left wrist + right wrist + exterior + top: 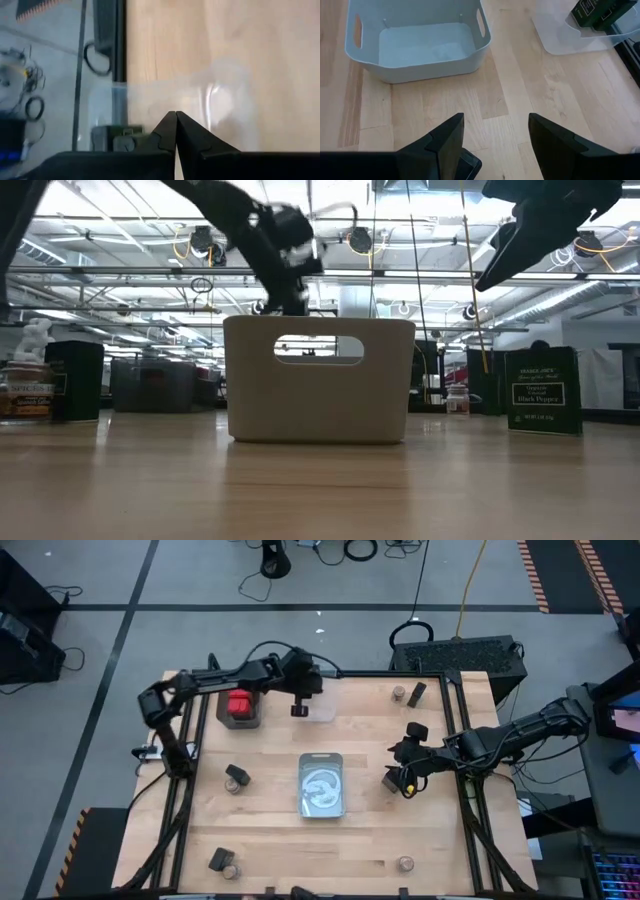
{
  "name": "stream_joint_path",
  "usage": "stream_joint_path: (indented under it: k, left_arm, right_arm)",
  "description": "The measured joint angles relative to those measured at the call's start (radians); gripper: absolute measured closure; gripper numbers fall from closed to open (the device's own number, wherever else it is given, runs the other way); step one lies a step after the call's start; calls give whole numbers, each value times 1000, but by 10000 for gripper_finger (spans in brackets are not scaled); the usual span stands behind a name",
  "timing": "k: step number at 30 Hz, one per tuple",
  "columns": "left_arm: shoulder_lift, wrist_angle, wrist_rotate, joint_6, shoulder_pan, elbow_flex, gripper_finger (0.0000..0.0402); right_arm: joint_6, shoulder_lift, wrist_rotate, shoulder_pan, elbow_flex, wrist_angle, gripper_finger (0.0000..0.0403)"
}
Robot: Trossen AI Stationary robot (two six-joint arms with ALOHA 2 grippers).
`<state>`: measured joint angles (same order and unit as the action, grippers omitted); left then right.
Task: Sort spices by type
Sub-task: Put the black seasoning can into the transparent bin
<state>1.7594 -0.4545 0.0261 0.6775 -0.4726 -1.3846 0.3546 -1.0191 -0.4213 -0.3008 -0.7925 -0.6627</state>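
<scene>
My left gripper (298, 708) (176, 131) is shut on nothing, raised over a clear plastic bin (325, 710) (210, 95) at the table's far middle. Dark boxy spices (114, 140) (594, 12) stand in that bin. Red boxy spices (238, 705) stand just left of it. My right gripper (405, 780) (495, 135) hangs open above a black box, right of the white handled bin (322, 785) (415, 45). Loose on the table are a black box (417, 692) and a jar (398, 692) far right, and a box-and-jar pair (236, 778) at the left.
Another black box with a jar (220, 860) stands near the front left corner, and a lone jar (405, 863) near the front right. In the low view a black pepper box (543, 390) stands right of the white bin (320, 380). Bare wood lies around the white bin.
</scene>
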Motion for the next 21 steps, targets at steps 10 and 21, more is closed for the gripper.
stream_joint_path:
  k: [10,21]
  left_arm:
    - [-313,-195,177,-208,109,0,392]
    - [-490,-647,215,-644,281,0,392]
  right_arm:
    - [39,0,0,0,0,8,197]
    - [47,-8,3,-1,0,161,197]
